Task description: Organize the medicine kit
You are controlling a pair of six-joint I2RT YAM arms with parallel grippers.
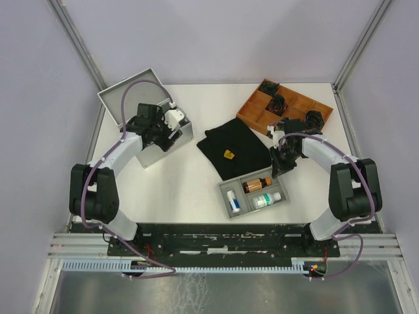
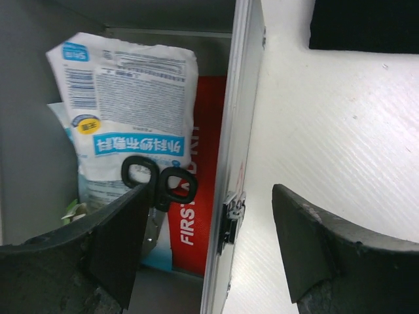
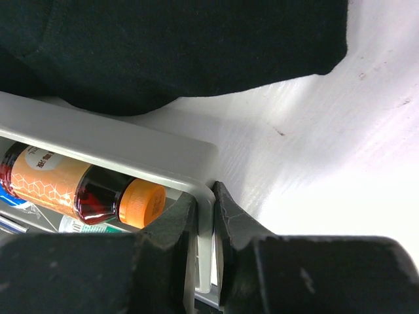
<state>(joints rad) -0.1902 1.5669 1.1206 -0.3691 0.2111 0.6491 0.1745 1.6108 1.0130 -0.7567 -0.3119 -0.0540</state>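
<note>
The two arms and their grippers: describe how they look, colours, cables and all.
Both the left arm and the right arm have white links between bulky black joints, with a purple cable looping along each. They stand apart on a silver metal rail. The left gripper and right gripper have thick matte black fingers with scuffed edges. No markings are legible.

The medicine kit (image 1: pixel 187 134), a silver-grey metal case, sat in the upper left of the frame, its lid (image 1: pixel 127 91) swung open behind it.
</note>
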